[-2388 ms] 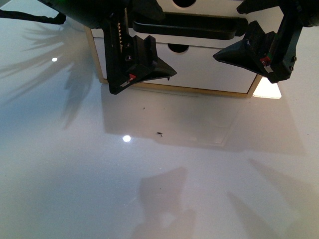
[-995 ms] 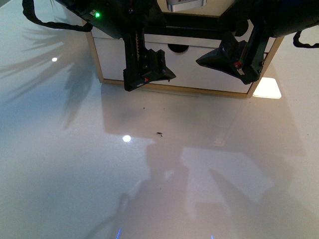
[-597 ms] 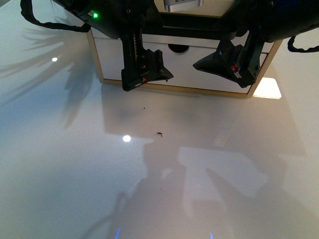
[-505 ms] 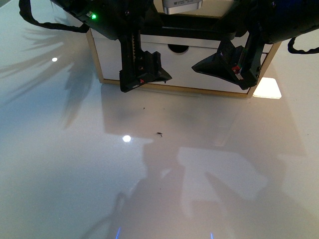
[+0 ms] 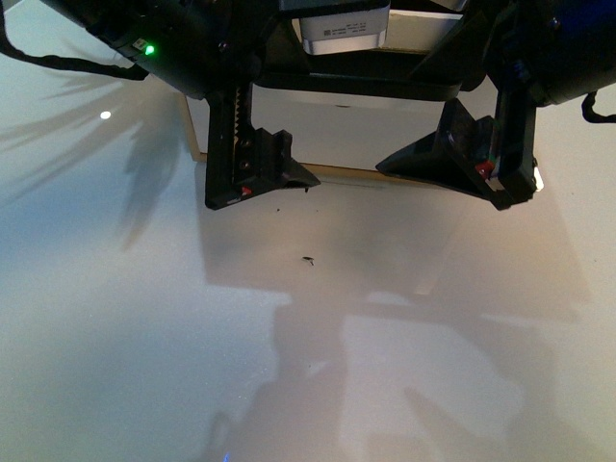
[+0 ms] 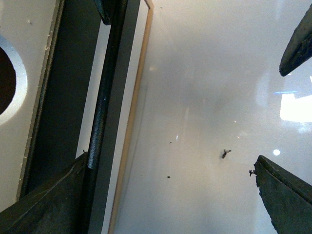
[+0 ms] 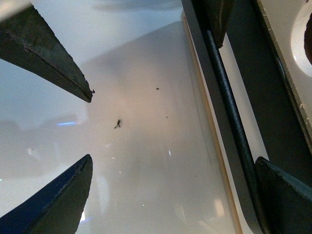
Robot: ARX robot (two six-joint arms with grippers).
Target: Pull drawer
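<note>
Your left end effector [image 6: 170,160] and right end effector [image 7: 173,161] both gape wide, one finger each against the single bar handle [image 6: 100,112] of one drawer [image 6: 34,39]. Specks on worktop [image 5: 144,337].

Drawer [image 6: 29,29] sits far centre on table [image 5: 144,318]. Handle bar [image 6: 100,112] runs left-right across its front. My L claw [image 6: 170,163] straddles bar's left part, R claw [image 7: 174,160] its right part: each w/ one finger on far side, in the recess, other on near side over table. Biggest speck lies on table, near of drawer, btwn claws, closer to L.
</note>
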